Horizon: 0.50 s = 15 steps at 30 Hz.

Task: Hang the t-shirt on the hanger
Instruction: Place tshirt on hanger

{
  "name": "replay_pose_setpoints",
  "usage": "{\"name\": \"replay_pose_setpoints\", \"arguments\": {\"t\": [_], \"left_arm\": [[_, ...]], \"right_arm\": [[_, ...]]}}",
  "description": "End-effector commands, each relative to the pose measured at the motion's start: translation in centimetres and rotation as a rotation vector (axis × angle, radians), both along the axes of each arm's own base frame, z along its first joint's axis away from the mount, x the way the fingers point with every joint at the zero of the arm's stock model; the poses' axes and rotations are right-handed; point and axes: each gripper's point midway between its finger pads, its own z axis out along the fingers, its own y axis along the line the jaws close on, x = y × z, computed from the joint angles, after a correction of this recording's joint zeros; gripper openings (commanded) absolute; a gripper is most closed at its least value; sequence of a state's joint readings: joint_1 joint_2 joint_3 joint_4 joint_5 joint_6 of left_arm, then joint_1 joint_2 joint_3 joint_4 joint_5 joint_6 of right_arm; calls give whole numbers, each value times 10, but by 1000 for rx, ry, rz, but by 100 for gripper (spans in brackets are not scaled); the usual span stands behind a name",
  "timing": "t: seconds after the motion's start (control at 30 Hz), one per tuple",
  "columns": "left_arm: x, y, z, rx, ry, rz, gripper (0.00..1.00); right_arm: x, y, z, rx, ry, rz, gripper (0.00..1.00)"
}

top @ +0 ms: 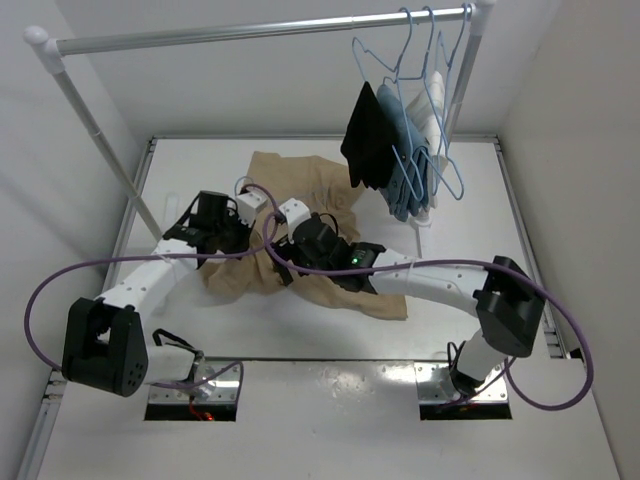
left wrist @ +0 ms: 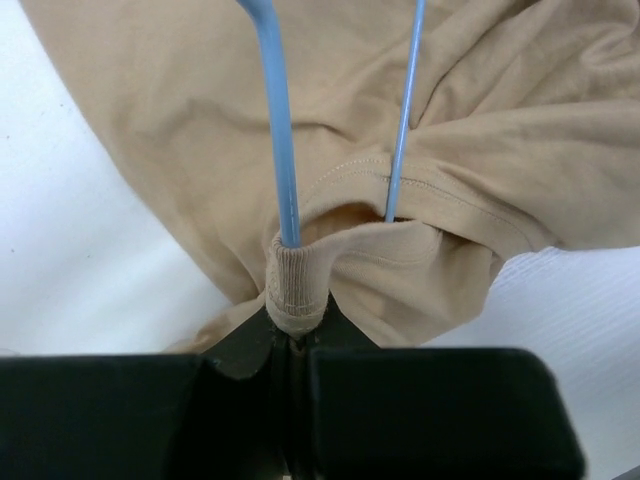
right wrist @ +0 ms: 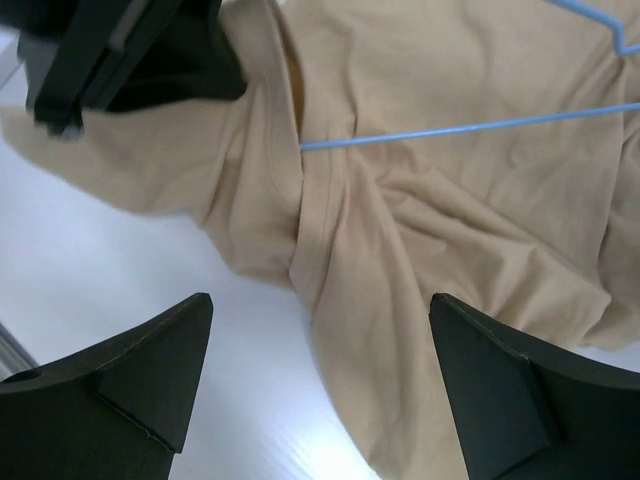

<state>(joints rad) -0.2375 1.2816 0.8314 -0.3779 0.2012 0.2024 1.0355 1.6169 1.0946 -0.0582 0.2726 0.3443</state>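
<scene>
The right claw (right wrist: 320, 370) hangs spread wide and empty over the t-shirt (right wrist: 420, 230), which lies crumpled mid-tabletop (top: 300, 330). Just beyond, the left claw (left wrist: 295, 335) is clenched on the ribbed collar (left wrist: 298, 275), where the hanger (left wrist: 281, 140) threads in. The tan knit looks soft, light and limp, the thin blue wire stiff and slick. The collar band or a shoulder seam seems the best hold. Hung clothes (top: 385, 140) crowd the far right corner.

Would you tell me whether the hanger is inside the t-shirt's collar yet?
Partly in: two wires of the hanger pass into the collar of the t-shirt, which the left gripper pinches.
</scene>
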Motion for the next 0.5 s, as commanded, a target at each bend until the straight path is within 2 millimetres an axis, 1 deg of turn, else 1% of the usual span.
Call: {"name": "replay_pose_setpoints", "arguments": {"t": [0.0,0.03,0.07,0.1,0.13,0.23,0.27,0.3,0.37,0.4,0.47], "left_arm": [[14,-12,34,-25,-129,-70,0],[13,-16,34,-12,-137,-97,0],[14,-12,34,8,-143,-88,0],[10,-15,29,10,-131,-99,0],[11,-13,29,18,-133,-91,0],[9,-12,27,18,-131,-91,0],[6,-12,24,13,-118,-83,0],[6,-13,24,3,-112,-73,0],[3,-14,20,-8,-98,-74,0],[3,-14,20,-8,-98,-74,0],[2,-16,20,-14,-97,-80,0]], "right_arm": [[9,12,6,-7,5,4,89],[5,17,11,24,-1,41,89],[0,27,21,69,-3,94,91],[-1,32,26,92,-7,110,91],[0,36,34,111,-14,118,91],[0,38,50,146,-45,134,91],[-2,36,62,172,-63,134,91],[-5,31,59,172,-63,134,91],[-8,25,65,192,-77,135,91],[-13,17,69,200,-83,135,91],[-13,7,72,222,-72,102,91]]}}
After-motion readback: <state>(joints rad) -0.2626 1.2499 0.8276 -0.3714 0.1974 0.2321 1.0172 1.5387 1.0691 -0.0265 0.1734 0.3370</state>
